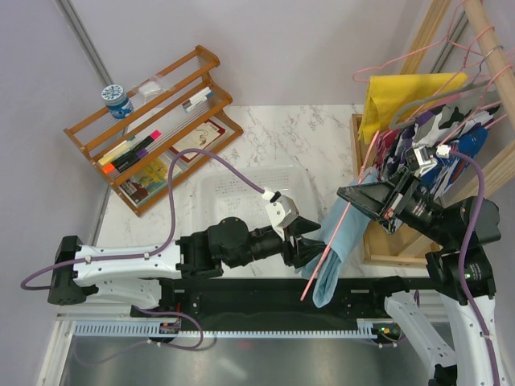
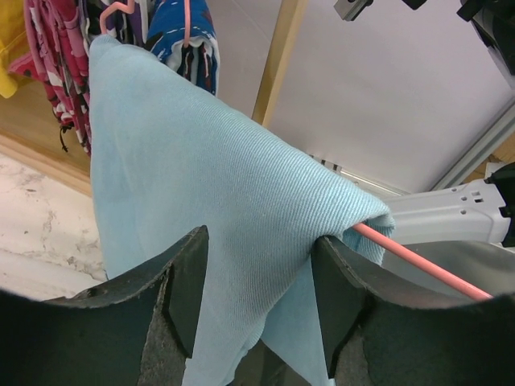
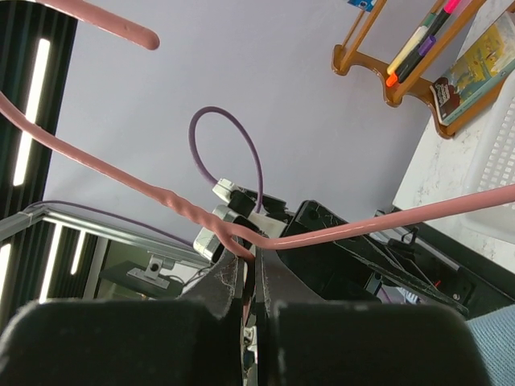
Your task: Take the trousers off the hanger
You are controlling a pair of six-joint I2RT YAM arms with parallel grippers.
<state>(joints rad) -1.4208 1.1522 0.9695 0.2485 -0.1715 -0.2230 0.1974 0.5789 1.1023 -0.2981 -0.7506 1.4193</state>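
The light sky-blue trousers [image 1: 336, 241] hang folded over the lower bar of a pink wire hanger [image 1: 315, 273], just right of the table's middle. In the left wrist view the trousers [image 2: 217, 177] fill the middle of the frame, and the pink hanger [image 2: 426, 265] pokes out of the fold at the right. My left gripper [image 1: 310, 243] [image 2: 261, 238] is open, its jaws standing either side of the hanging fabric. My right gripper [image 1: 354, 197] [image 3: 251, 261] is shut on the hanger [image 3: 386, 221] just below its twisted neck and holds it up in the air.
A clear plastic tray [image 1: 241, 189] lies behind my left gripper. A wooden shelf [image 1: 149, 121] with pens and cards stands at the back left. At the right, a wooden clothes rack [image 1: 358, 161] carries a yellow cloth [image 1: 402, 92], patterned clothes [image 1: 451, 145] and more pink hangers [image 1: 434, 48].
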